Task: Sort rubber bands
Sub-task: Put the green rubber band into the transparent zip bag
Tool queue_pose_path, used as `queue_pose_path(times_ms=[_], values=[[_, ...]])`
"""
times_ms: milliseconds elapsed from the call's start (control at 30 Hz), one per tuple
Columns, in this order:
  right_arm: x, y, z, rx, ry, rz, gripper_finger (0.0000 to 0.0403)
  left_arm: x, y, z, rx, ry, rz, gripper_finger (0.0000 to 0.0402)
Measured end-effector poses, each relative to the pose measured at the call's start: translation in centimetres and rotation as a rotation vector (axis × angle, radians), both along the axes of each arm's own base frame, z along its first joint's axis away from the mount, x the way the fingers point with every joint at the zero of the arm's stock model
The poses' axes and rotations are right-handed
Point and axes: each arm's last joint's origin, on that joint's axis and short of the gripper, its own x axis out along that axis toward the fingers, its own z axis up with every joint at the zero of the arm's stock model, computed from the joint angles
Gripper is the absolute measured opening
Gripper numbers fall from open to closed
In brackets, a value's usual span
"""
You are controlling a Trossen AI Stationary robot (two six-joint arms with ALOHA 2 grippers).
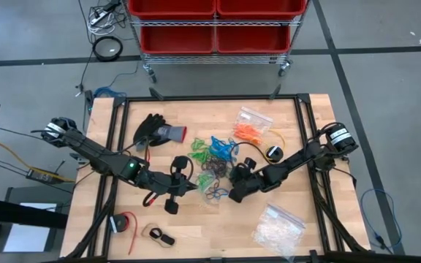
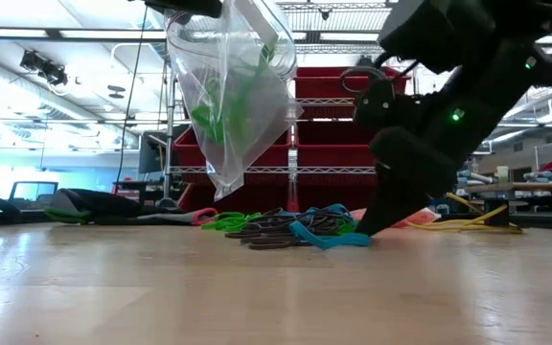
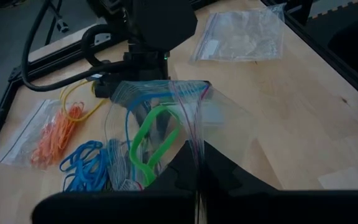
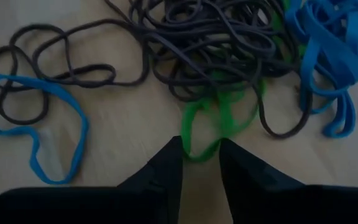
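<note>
While the left gripper (image 1: 172, 191) holds a clear bag (image 2: 230, 91) aloft, fingers pinched together on its top edge, with green bands (image 3: 152, 140) already inside, the right gripper (image 4: 201, 155) is down on the table at the tangled heap of rubber bands (image 1: 214, 164) near the middle. Its two fingertips straddle one green loop (image 4: 213, 121), a narrow gap between them, the band's end sitting right in that gap; whether they have bitten yet, I cannot tell. Black bands (image 4: 210, 37) lie knotted just beyond, touching the green one, blue ones (image 4: 328, 56) off to both sides. These loops look feather-light, limp and stretchy, so a pinch anywhere along the strand should do, but a snagged neighbour may drag along. Best grab looks like that free end nearest the fingers, clear of the black tangle. Orange bands (image 1: 248, 132) sit bagged, well apart.
</note>
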Motion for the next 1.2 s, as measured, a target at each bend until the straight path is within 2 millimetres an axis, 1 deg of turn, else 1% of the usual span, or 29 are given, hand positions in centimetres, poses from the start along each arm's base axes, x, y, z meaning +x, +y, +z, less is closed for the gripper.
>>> queue_pose_path(times_ms=[400, 567, 700, 800, 867, 933, 1033, 1067, 1200], values=[[0.01, 0.0, -0.07, 0.024, -0.019, 0.004, 0.015, 0.0, 0.0, 0.0, 0.0, -0.001, 0.0, 0.0015], [0.04, -0.05, -0.07, 0.03, -0.019, 0.004, 0.0157, 0.0, 0.0, 0.0, 0.0, -0.001, 0.0, 0.0015], [0.11, -0.34, -0.09, 0.041, -0.02, -0.015, 0.0153, 0.0, 0.0, 0.0, 0.0, -0.001, 0.0, 0.0015], [0.18, -0.56, -0.1, 0.045, -0.018, -0.02, 0.014, 0.0, -0.01, 0.01, -0.001, -0.001, 0.0, 0.0015], [0.22, -0.69, -0.11, 0.05, -0.016, -0.021, 0.0119, 0.01, 0.0, 0.01, -0.001, -0.001, 0.0, 0.0015], [0.25, -0.76, -0.11, 0.051, -0.012, -0.014, 0.0087, 0.01, 0.0, 0.01, -0.001, -0.002, 0.0, 0.0015], [0.24, -0.78, -0.12, 0.04, -0.004, -0.001, 0.0022, 0.01, -0.01, 0.01, -0.001, -0.002, 0.0, 0.0015], [0.23, -0.77, -0.13, 0.037, 0.0, 0.006, 0.0012, 0.01, 0.0, 0.02, -0.001, -0.002, 0.0, 0.0015], [0.18, -0.63, 0.09, 0.076, 0.003, 0.022, 0.0005, 0.01, -0.01, 0.01, -0.001, -0.002, 0.0, 0.0015]])
